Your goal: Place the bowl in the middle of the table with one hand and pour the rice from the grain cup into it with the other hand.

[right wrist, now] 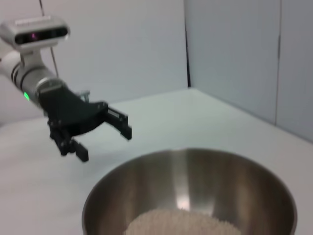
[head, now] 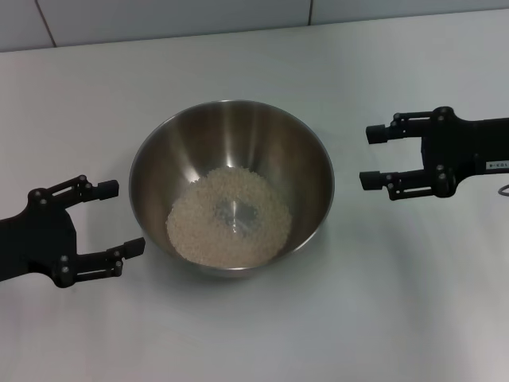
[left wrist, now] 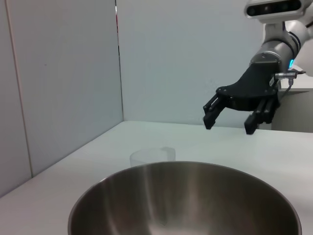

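The steel bowl [head: 238, 135] stands on the white table [head: 398, 318] at its middle, with a ring of rice [head: 199, 219] lying on its bottom. My left gripper [head: 123, 217] hovers open just left of the bowl, touching nothing. To the bowl's right my right gripper [head: 369, 157] is also open and holds nothing. The left wrist view shows the bowl [left wrist: 186, 196] up close, the clear grain cup [left wrist: 152, 155] standing upright on the table beyond it, and the right gripper [left wrist: 228, 127] farther off. The right wrist view shows bowl [right wrist: 220, 181], rice [right wrist: 176, 223] and the left gripper [right wrist: 105, 146].
Grey wall panels [head: 175, 16] run along the table's far edge. A cable [head: 503, 191] hangs by the right arm. White tabletop surrounds the bowl in front and on both sides.
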